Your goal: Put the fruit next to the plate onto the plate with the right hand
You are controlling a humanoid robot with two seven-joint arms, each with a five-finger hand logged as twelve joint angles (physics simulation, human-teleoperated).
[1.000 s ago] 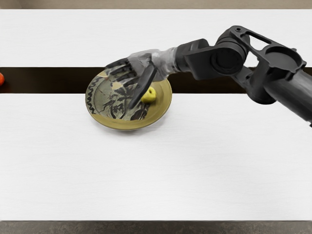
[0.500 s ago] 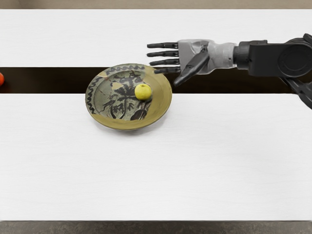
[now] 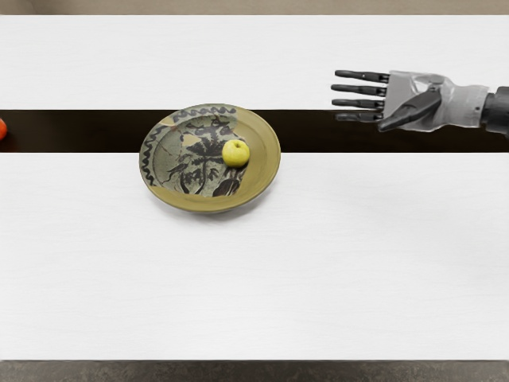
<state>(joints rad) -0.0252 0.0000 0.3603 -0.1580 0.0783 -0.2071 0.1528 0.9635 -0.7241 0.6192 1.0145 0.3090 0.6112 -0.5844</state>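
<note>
While the right hand (image 3: 409,99) hangs open well off to the right, a yellow-green fruit (image 3: 235,153) sits on the plate (image 3: 266,163).
Its arm enters from the right edge; the dark fingers (image 3: 359,90) point straight left, spread and holding nothing. The round olive plate, painted with dark patterns, lies across a dark gap (image 3: 71,131) between two parts of the white table (image 3: 318,263). The fruit rests right of the plate's centre. A small red object (image 3: 2,128) shows at the left edge.
</note>
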